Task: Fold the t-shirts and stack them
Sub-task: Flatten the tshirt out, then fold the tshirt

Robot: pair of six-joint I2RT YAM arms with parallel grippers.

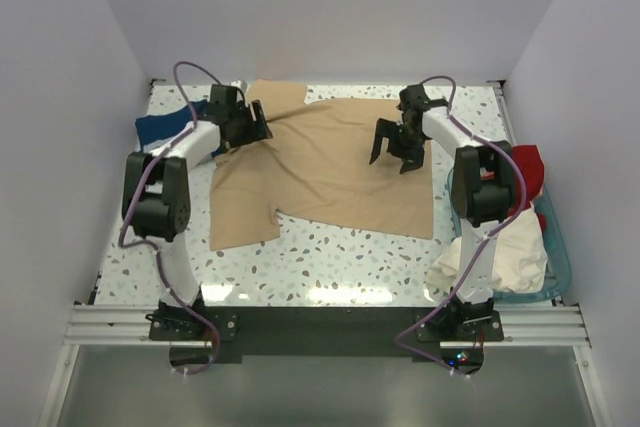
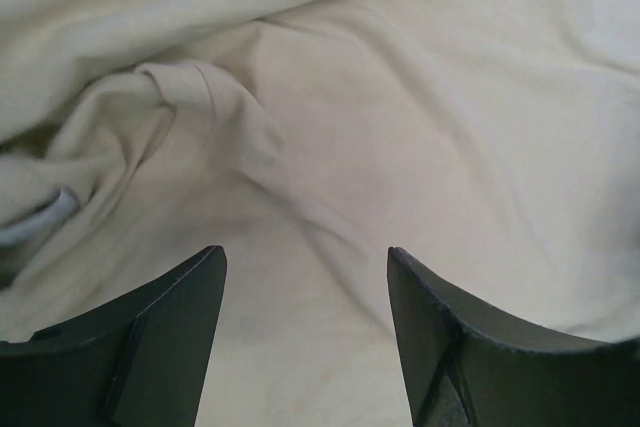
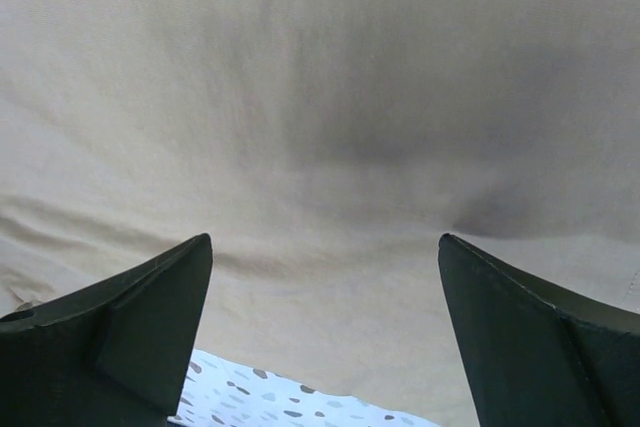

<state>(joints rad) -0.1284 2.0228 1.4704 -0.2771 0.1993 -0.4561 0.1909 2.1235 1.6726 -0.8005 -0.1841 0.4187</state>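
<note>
A tan-beige t-shirt (image 1: pixel 330 162) lies spread across the middle of the speckled table, wrinkled near its far left part. My left gripper (image 1: pixel 258 125) hovers over that bunched far-left edge, jaws open, with only creased tan cloth (image 2: pixel 330 147) beneath and nothing between its fingers. My right gripper (image 1: pixel 395 154) hangs over the shirt's right side, jaws wide open above smooth tan cloth (image 3: pixel 330 117). A navy blue t-shirt (image 1: pixel 160 127) sits behind the left arm. Red (image 1: pixel 528 169) and cream-white (image 1: pixel 510 252) t-shirts lie in the basket at right.
The teal basket (image 1: pixel 558 259) stands at the table's right edge beside the right arm. White walls close in the table at back and sides. A strip of speckled table (image 3: pixel 290 397) shows under the right gripper; bare table (image 1: pixel 340 257) lies in front of the shirt.
</note>
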